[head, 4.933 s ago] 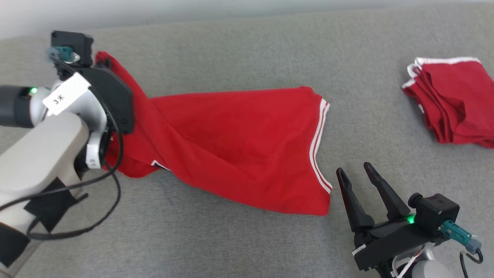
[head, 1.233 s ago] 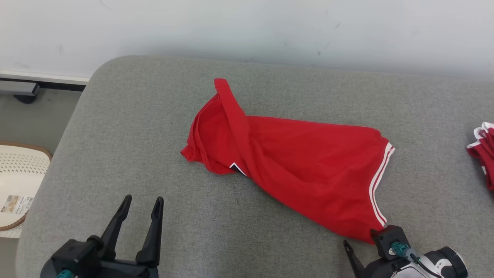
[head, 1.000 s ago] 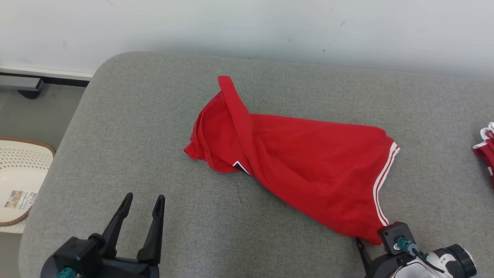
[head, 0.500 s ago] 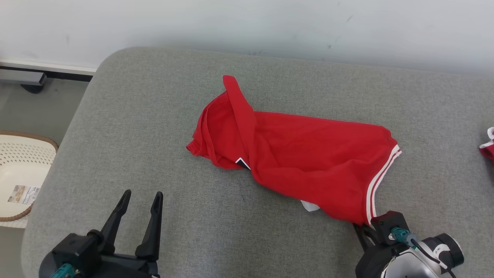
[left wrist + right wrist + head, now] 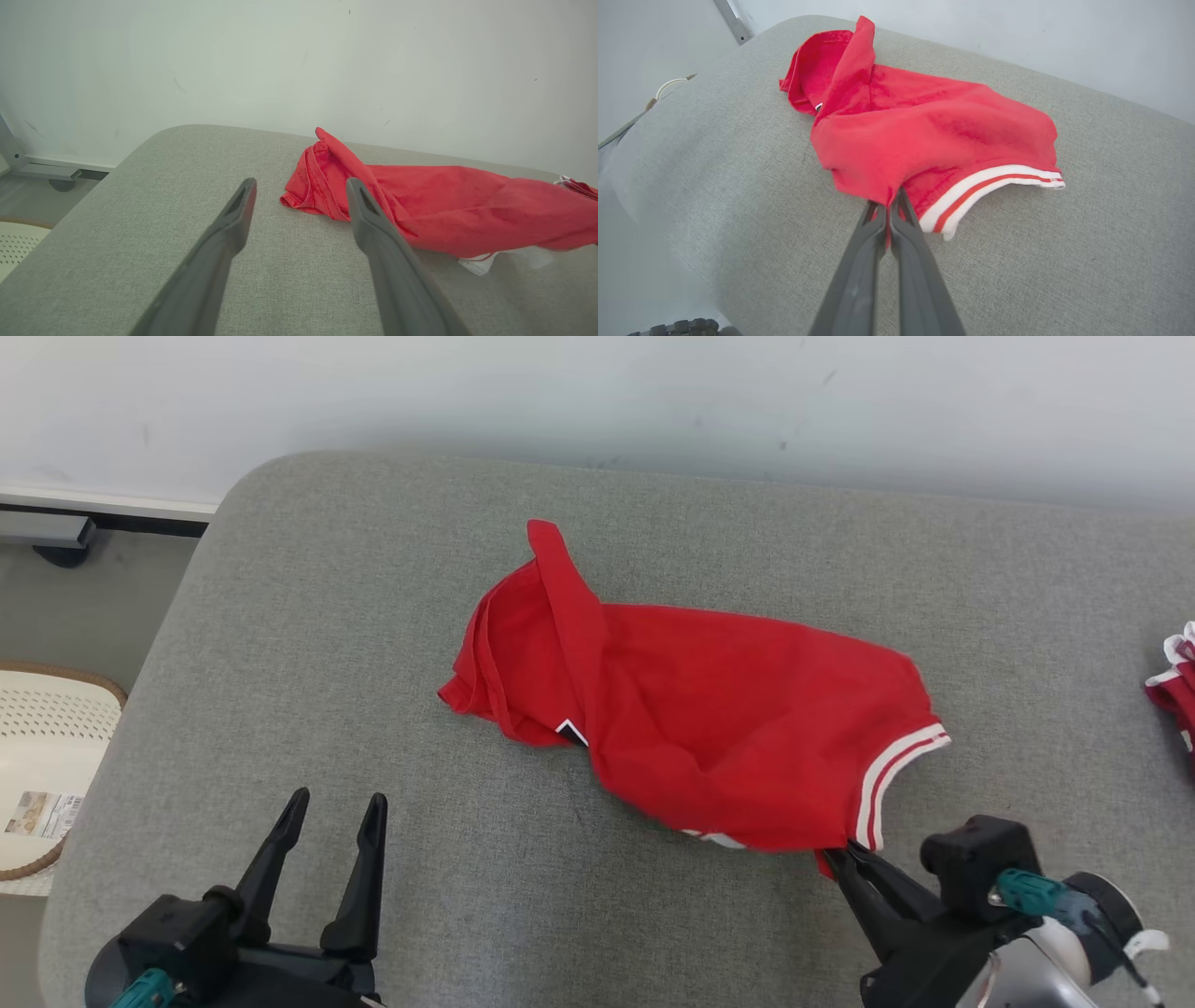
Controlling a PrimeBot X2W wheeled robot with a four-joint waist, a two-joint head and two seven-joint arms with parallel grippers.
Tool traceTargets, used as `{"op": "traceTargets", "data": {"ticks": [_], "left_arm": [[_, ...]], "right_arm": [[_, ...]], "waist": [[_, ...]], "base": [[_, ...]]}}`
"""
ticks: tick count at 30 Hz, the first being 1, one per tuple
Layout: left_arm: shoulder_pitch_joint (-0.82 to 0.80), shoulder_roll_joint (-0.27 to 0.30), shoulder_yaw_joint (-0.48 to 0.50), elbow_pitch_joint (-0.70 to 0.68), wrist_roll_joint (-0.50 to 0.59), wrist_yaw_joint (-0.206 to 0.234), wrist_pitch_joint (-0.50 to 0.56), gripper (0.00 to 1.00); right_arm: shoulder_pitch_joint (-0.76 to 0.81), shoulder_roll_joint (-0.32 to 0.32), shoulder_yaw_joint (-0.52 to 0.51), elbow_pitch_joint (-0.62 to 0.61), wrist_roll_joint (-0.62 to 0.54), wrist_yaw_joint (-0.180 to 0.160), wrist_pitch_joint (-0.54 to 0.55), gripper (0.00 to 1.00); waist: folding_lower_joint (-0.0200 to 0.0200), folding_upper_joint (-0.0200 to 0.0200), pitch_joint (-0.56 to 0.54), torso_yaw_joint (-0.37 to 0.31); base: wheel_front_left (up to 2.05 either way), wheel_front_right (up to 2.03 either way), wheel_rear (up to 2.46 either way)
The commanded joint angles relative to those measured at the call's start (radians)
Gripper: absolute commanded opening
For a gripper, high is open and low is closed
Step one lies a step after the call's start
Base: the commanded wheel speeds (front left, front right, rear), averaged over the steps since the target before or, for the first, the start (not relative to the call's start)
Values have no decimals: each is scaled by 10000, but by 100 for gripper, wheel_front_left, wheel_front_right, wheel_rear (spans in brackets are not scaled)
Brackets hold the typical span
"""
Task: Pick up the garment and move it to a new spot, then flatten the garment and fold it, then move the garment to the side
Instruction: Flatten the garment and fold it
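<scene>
A red garment (image 5: 709, 709) with a white-striped hem (image 5: 894, 767) lies rumpled across the middle of the grey cushion (image 5: 327, 616). My right gripper (image 5: 840, 855) is shut on the garment's near right corner, lifting it so the cloth bunches above the surface. In the right wrist view the garment (image 5: 924, 126) spreads away from the closed gripper (image 5: 889, 205). My left gripper (image 5: 334, 803) stands open at the lower left, apart from the cloth. The left wrist view has the garment (image 5: 444, 205) beyond the open left gripper (image 5: 299, 184), to the right.
Folded red clothes (image 5: 1174, 686) lie at the cushion's right edge. A pale perforated basket (image 5: 47, 747) stands on the floor to the left. A white wall (image 5: 597, 392) runs behind the cushion.
My right gripper has closed on the garment's near right corner and pulled it up and inward, bunching the hem. The left gripper has opened and moved away from the cloth.
</scene>
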Motion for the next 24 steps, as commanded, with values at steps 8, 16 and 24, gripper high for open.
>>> {"op": "traceTargets", "data": {"ticks": [8, 16, 24], "left_arm": [[-127, 117, 55, 37, -62, 16, -110, 100], [-163, 133, 47, -11, -53, 88, -130, 100], [-371, 131, -32, -80, -7, 84, -50, 100]], "right_arm": [[612, -14, -259, -2411, 1227, -2, 1638, 0], [486, -15, -963, -2974, 2080, -2, 1893, 0], [-999, -12, -1986, -1061, 3058, 0, 1484, 0]], "waist": [[0, 0, 49, 37], [0, 0, 151, -48], [0, 0, 363, -72]], "base": [[0, 0, 0], [0, 0, 0], [0, 0, 0]]}}
